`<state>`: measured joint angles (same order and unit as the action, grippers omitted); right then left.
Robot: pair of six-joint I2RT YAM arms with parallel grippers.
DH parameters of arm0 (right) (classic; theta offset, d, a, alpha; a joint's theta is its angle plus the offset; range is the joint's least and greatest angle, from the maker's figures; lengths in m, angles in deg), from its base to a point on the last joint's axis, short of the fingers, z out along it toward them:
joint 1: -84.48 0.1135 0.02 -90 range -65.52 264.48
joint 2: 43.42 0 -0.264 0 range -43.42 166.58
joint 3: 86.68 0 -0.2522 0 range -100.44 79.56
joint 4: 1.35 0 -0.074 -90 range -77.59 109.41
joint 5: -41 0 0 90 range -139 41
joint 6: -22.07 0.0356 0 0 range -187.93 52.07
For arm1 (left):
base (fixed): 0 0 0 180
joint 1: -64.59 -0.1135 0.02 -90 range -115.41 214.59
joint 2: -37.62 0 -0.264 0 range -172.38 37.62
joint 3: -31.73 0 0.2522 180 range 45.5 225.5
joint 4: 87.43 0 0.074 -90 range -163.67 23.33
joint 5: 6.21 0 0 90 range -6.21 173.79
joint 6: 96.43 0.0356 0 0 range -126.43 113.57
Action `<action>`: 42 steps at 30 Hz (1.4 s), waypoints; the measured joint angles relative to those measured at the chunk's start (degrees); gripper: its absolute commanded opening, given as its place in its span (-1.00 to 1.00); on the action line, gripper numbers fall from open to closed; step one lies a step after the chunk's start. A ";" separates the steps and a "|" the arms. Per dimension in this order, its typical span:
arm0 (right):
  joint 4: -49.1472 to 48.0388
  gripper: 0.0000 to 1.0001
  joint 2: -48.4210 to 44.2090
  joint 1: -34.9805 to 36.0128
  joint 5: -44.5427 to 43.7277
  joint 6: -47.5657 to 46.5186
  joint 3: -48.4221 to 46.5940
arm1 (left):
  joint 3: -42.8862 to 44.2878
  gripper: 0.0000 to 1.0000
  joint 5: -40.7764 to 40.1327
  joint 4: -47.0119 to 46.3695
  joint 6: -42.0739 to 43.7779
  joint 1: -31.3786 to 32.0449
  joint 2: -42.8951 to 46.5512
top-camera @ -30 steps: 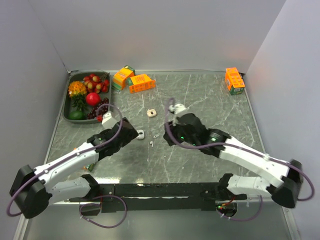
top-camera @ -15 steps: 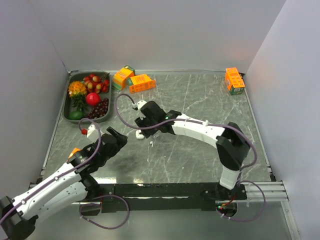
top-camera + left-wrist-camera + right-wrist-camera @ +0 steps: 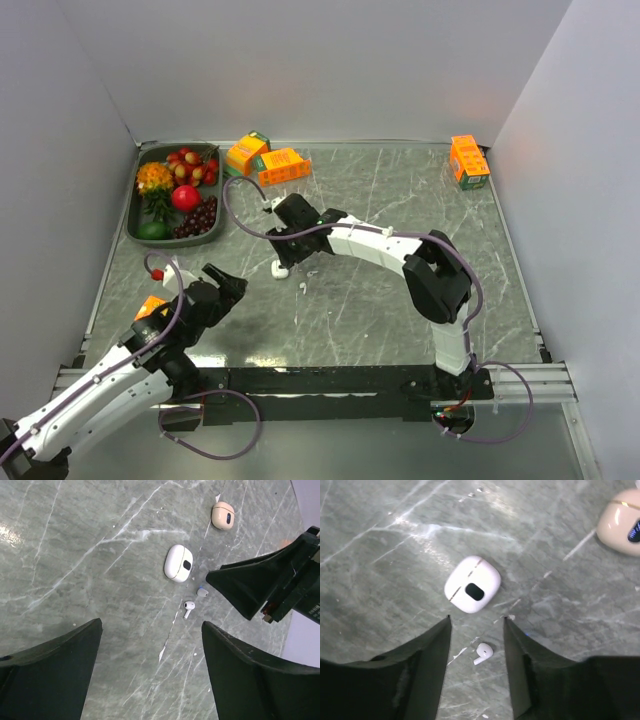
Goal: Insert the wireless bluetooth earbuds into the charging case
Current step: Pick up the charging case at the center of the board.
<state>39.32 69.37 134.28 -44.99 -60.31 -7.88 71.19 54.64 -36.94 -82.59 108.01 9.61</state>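
A closed white charging case (image 3: pixel 281 268) (image 3: pixel 178 563) (image 3: pixel 472 584) lies flat on the green marble table (image 3: pixel 400 310). One tiny white earbud (image 3: pixel 300 287) (image 3: pixel 188 608) (image 3: pixel 483 653) lies just near of it. A second small pale piece (image 3: pixel 202 592) sits in shadow by the right finger. My right gripper (image 3: pixel 297 250) (image 3: pixel 477 618) hovers open over this spot, and the earbud lies loose on the table between its fingers. My left gripper (image 3: pixel 228 283) (image 3: pixel 151 625) stands open and empty to the near left, well short of the case.
A beige earbud case (image 3: pixel 223 516) (image 3: pixel 622 522) lies beyond the white one, hidden under the right arm in the top view. A dark tray (image 3: pixel 132 215) of fruit stands at the back left. Orange boxes (image 3: pixel 283 165) (image 3: pixel 468 160) stand along the back edge.
My right arm has swung left across the table and now hangs over the white case and earbud. My left arm has drawn back toward the near left corner.
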 measured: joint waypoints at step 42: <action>3.91 -0.15 8.22 5.14 -3.65 8.52 -5.79 | -1.05 0.77 0.57 2.12 -0.85 0.00 2.29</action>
<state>43.24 77.59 139.42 -48.64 -51.79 -13.67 70.14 55.21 -34.82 -83.44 108.01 11.91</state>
